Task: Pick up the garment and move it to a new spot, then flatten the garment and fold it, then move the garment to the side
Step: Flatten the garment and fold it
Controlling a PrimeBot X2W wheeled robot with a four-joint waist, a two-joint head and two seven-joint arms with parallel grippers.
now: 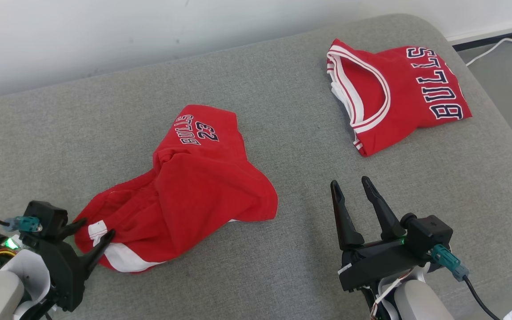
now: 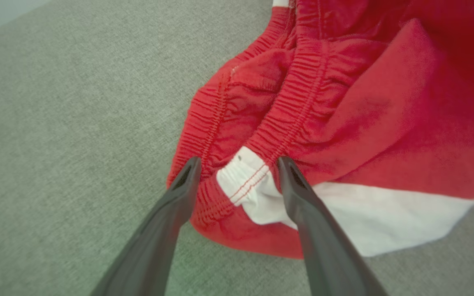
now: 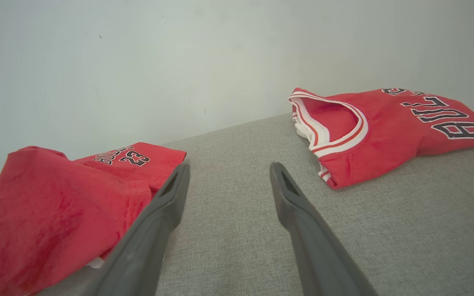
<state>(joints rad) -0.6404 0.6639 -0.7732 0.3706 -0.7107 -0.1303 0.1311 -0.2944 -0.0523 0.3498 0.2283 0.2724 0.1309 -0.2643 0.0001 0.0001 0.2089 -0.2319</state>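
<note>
Red shorts (image 1: 185, 191) lie crumpled at the left gripper (image 1: 90, 230).
Its fingers (image 2: 175, 205) are spread around the waistband corner; the shorts stretch up and away. Right gripper (image 1: 351, 186) spread, empty.

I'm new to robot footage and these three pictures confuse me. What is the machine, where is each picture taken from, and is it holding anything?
It is a wheeled robot with two arms, each ending in a two-fingered gripper. One picture looks down from its head; the other two come from cameras on its wrists, looking along the fingers. On the grey cushioned surface lie crumpled red shorts and, farther right, a folded red jersey. The left gripper is open, its fingers either side of the shorts' waistband, not clamped. The right gripper is open too, over bare fabric. Nothing is held.
</note>
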